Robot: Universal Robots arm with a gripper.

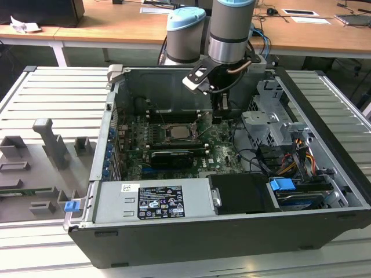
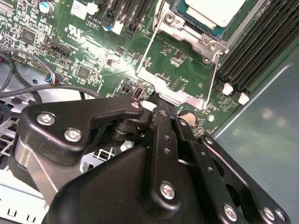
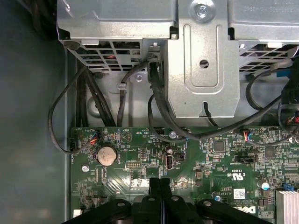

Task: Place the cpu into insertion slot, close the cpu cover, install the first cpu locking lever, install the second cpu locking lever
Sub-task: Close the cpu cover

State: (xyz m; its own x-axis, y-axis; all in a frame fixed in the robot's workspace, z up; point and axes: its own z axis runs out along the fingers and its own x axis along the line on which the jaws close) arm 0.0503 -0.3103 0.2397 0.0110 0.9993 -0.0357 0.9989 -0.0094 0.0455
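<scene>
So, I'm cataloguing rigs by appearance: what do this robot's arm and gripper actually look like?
The arm is a silver-grey tube with pale blue joint caps and a dark band. The gripper is matte black, with flat linkage bars pinned by silver screws that narrow to two slim fingers. A white-edged black module sits at the wrist, with a copper-coloured cable beside it.

A coin battery point(image 3: 106, 155) sits on the green motherboard point(image 3: 224, 161) — black cables point(image 3: 155, 86) run from the metal drive cage point(image 3: 203, 88).
</scene>
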